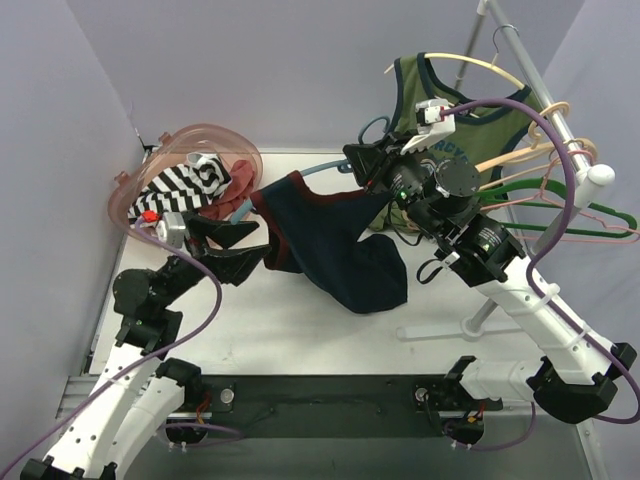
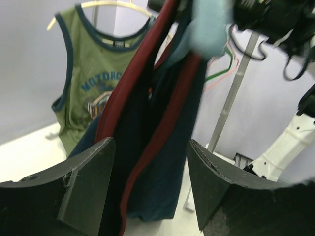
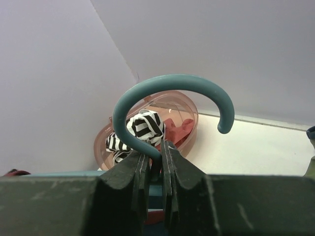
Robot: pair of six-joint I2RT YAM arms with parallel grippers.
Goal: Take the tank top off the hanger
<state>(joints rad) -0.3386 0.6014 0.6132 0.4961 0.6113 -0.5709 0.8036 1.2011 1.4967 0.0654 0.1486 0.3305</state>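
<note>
Between the closed fingers of the right pincer (image 3: 153, 160) sits the neck of a teal hanger (image 3: 172, 78), gripped just under its hook, which curls up and over the fingertips in the right wrist view; the jaws are pressed tight onto the stem with almost no gap. Below and to the left of that pincer, the navy tank top (image 1: 335, 240), trimmed in maroon, hangs on the hanger and slopes down with its lower end hanging free above the white table (image 1: 300, 330). The left pincer (image 2: 149, 147) reaches in from the opposite side with its jaws spread wide and closed on nothing; in its own wrist view the maroon-edged folds of the garment hang in the gap between the two black fingers (image 2: 88, 182), though whether the cloth touches either finger cannot be told; from above, its fingertips lie right at the near edge of the garment. Beyond the right pincer, past the hook, lies a pink plastic basket (image 3: 189, 105) holding a black-and-white striped cloth (image 3: 142, 125) and something red; the same basket sits just behind the left pincer in the top view. Behind the right pincer's wrist, a green tank top (image 2: 93, 83) with navy trim and a printed chest hangs on a cream hanger (image 1: 470, 62) from the slanted pole (image 2: 232, 98) of a rack; several bare hangers in green, pink and orange hang further along that pole.
</note>
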